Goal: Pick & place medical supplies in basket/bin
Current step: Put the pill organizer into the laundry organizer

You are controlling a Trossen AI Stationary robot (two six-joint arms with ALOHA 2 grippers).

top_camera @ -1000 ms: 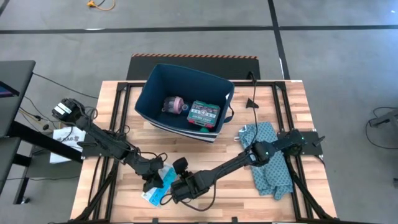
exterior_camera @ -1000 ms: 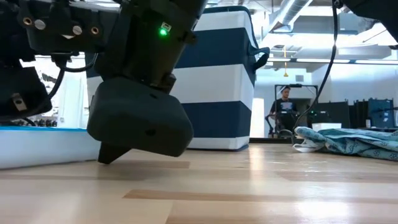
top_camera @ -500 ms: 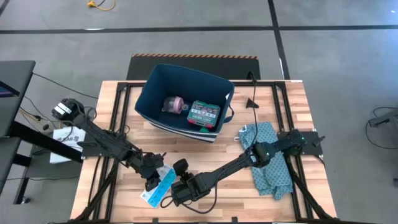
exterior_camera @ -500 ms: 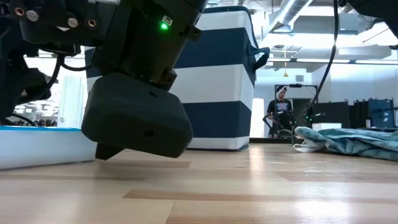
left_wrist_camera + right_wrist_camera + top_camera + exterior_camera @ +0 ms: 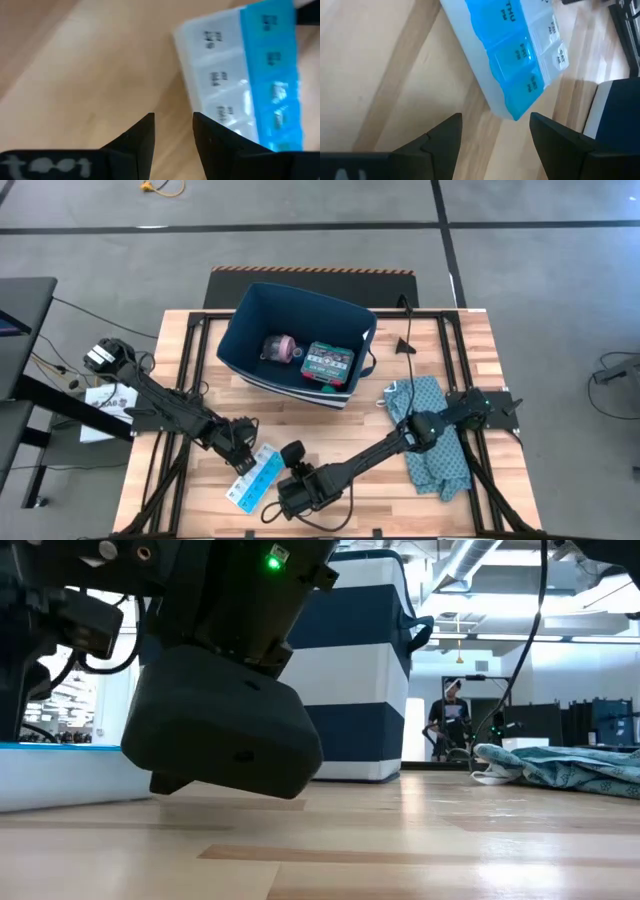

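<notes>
So the right gripper [image 5: 495, 132] hangs low with its fingers apart, holding nothing. Just ahead lies the pill organizer [image 5: 512, 47], flat on the table [image 5: 460, 330]. It should drop over the narrow sides, then squeeze. Farther off, the left gripper [image 5: 173, 127] waits open, and beyond stands the bin [image 5: 245, 315].

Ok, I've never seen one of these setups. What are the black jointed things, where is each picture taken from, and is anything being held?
They are two robot arms, each ending in a two-finger gripper. One picture looks straight down on the table, one looks level across its top, and two come from cameras on the arms' wrists. The left gripper and right gripper are both open and empty, on either side of the pill organizer, which lies flat near the table's front edge. Each wrist picture shows it just past that arm's fingers. Behind stands the bin, with a pink roll and a flat box inside. A cloth lies on the right. A person shows far back in the room.
</notes>
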